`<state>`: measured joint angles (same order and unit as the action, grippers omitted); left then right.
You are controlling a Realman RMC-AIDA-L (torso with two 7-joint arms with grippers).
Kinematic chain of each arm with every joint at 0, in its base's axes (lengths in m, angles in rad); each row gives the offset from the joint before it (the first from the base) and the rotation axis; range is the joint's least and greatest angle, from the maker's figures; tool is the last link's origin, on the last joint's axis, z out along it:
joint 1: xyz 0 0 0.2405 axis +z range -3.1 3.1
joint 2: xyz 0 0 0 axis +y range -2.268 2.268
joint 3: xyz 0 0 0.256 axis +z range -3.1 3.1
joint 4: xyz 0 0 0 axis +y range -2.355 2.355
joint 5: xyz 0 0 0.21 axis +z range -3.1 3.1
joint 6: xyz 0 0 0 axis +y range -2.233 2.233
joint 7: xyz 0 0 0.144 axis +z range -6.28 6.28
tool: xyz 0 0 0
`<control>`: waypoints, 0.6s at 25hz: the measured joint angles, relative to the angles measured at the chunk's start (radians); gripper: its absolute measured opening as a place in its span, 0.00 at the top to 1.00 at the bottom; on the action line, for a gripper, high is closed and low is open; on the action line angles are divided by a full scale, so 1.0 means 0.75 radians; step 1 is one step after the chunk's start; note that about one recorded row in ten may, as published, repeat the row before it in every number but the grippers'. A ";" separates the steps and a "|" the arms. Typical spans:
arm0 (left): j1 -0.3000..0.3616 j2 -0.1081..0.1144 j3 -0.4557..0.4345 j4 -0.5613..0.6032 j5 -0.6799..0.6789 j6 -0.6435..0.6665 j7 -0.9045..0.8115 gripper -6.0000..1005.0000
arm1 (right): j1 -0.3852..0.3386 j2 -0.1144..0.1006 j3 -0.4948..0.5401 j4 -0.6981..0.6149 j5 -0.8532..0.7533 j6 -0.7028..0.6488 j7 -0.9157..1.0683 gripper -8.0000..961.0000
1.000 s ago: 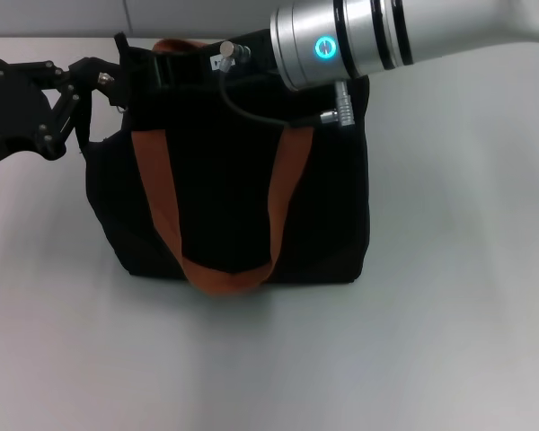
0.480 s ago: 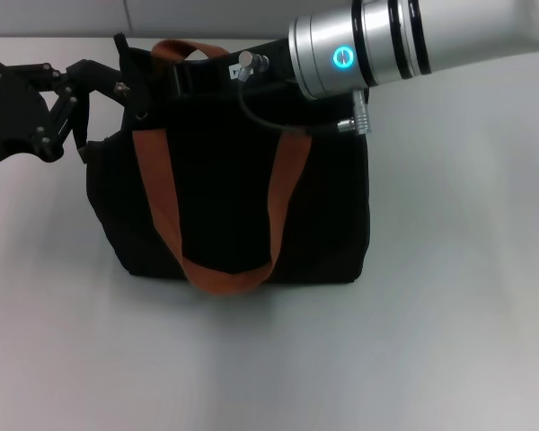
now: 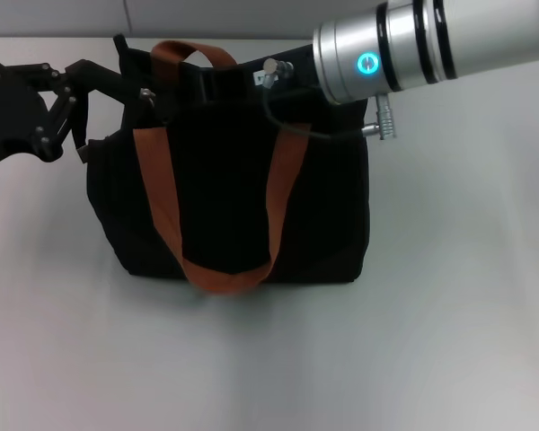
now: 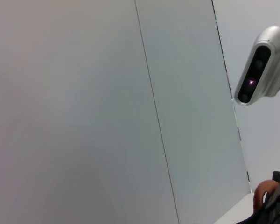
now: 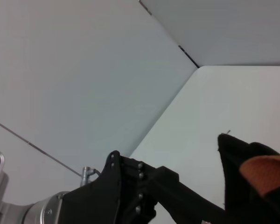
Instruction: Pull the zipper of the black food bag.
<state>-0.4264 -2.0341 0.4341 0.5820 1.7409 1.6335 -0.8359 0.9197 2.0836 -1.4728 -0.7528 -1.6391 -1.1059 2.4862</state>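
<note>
Saw the black food bag (image 3: 225, 197) only whole from the head view: upright on the white table (image 3: 449, 314), towards its far side, one rust-brown handle (image 3: 157, 189) drooped down the near face. Could not make out the zipper anywhere along the top rim.

Caught just a sliver of handle (image 4: 261, 191) in the left wrist view, under a silver camera housing (image 4: 259, 72), otherwise grey wall panels. Got, in the right wrist view, a corner of the bag (image 5: 238, 158) and a bit of handle (image 5: 266, 172), plus the black linkage of the left gripper (image 5: 177, 196) reaching towards that corner.

Found the left gripper (image 3: 130, 85) stretched in low from the left, at the bag's upper left corner; could not tell open from closed. Found the right gripper (image 3: 220, 76) over the middle of the top rim, its silver wrist (image 3: 404, 49) slanting in from the upper right, a plug (image 3: 386, 117) hanging beneath; grip there likewise impossible to tell.
</note>
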 joint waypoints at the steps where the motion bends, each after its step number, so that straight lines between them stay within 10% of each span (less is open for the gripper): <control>1: 0.000 0.000 0.000 0.000 0.000 0.000 0.000 0.97 | -0.013 0.000 0.000 -0.023 -0.016 -0.003 0.014 0.99; 15: -0.003 0.002 -0.012 0.007 0.000 -0.006 -0.003 0.97 | -0.128 -0.004 0.064 -0.209 -0.178 -0.070 0.117 0.99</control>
<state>-0.4283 -2.0325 0.4248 0.5875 1.7409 1.6288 -0.8383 0.8239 2.0807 -1.4251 -0.9096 -1.7726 -1.1585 2.5737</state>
